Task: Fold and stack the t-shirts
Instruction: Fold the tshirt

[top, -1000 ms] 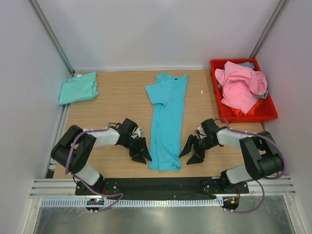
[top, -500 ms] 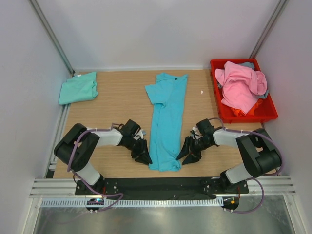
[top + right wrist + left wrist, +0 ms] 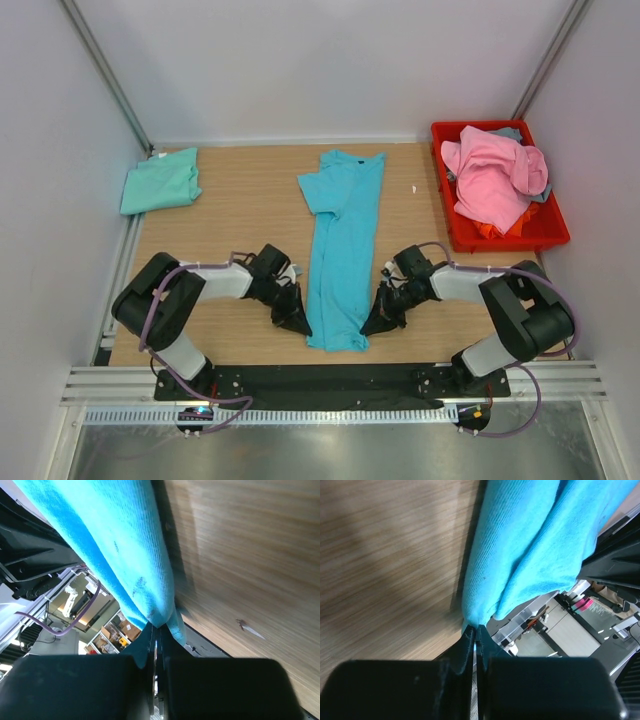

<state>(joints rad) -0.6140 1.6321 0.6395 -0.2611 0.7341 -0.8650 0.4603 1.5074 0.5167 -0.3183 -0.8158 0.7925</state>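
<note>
Lengthwise near-to-far, turquoise shirt [image 3: 343, 245], collar farthest

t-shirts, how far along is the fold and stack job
Done: the mint shirt lies folded at far left. In hand: the turquoise shirt is a long strip, left gripper and right gripper shut on its near corners. Left: the pink shirt and other cloth heaped in the bin.
</note>
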